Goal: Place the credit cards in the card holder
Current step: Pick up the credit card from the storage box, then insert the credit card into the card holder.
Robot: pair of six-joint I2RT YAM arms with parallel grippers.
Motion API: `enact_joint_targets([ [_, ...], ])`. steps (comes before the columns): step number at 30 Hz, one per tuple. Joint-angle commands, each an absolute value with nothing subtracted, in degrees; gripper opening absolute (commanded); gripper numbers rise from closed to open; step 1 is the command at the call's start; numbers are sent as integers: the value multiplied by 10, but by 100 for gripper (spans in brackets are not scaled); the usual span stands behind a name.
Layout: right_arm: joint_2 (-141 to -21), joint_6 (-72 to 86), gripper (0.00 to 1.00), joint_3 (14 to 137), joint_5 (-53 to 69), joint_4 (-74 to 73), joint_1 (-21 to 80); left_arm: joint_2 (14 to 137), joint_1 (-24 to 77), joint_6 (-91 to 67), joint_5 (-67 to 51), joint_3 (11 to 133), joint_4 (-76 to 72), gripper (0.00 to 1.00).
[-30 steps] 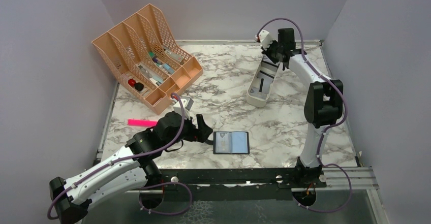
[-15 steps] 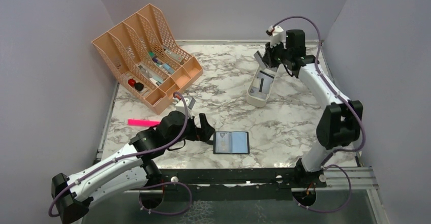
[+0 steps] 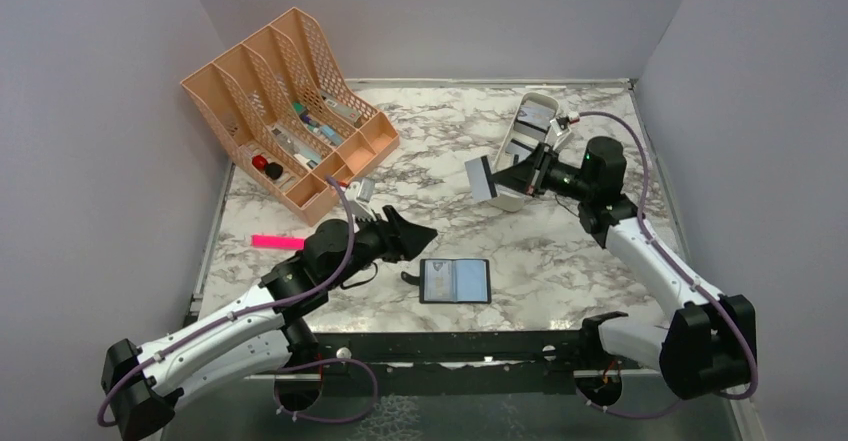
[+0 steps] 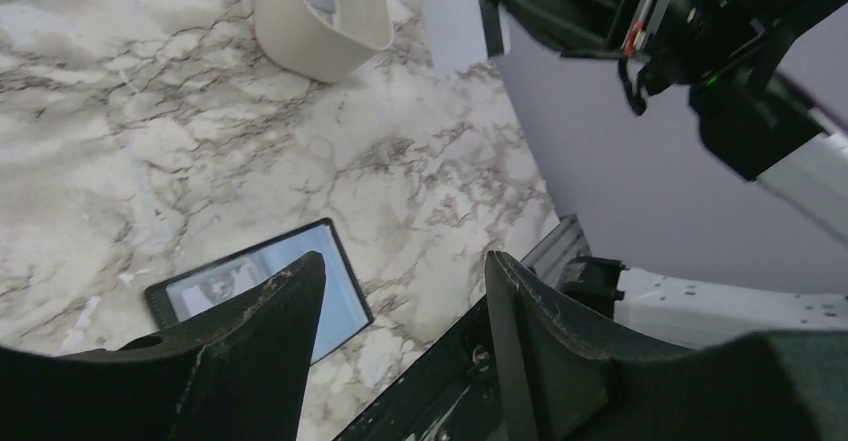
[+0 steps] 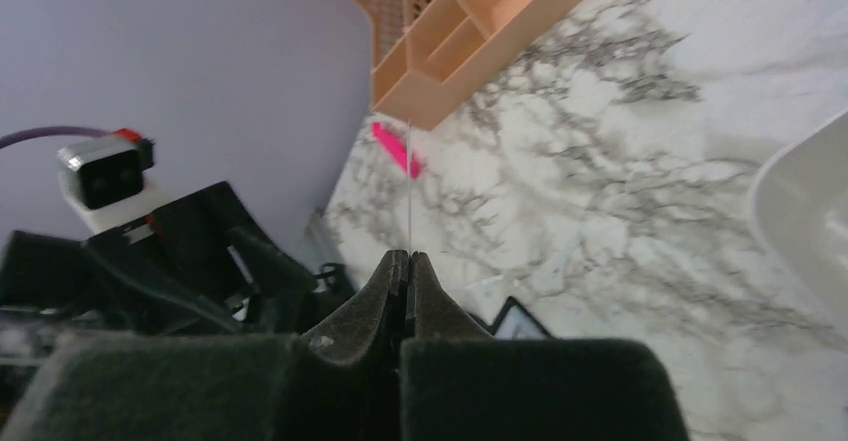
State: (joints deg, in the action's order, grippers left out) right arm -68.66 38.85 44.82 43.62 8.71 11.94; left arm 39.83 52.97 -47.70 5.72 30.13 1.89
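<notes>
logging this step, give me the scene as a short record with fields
left gripper: open, empty, just left of the holder
right gripper: shut on a grey card, held off the table
holder: lying open near the front edge
tray: white, behind the right gripper
organizer: peach, far left corner, small items inside

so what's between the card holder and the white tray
Nothing. The stretch of table between the card holder and the tray is bare, as the left wrist view shows best.
</notes>
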Motion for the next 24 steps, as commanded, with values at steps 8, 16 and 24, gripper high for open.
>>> enact_joint_targets([
  [8, -584, 789, 1, 276, 570, 434, 127, 526, 529, -567, -12, 363, -213, 60],
  [16, -556, 831, 1, 229, 568, 475, 131, 611, 529, -602, -84, 400, -281, 49],
  [24, -591, 838, 2, 212, 582, 505, 132, 623, 529, -608, -92, 392, -307, 23],
])
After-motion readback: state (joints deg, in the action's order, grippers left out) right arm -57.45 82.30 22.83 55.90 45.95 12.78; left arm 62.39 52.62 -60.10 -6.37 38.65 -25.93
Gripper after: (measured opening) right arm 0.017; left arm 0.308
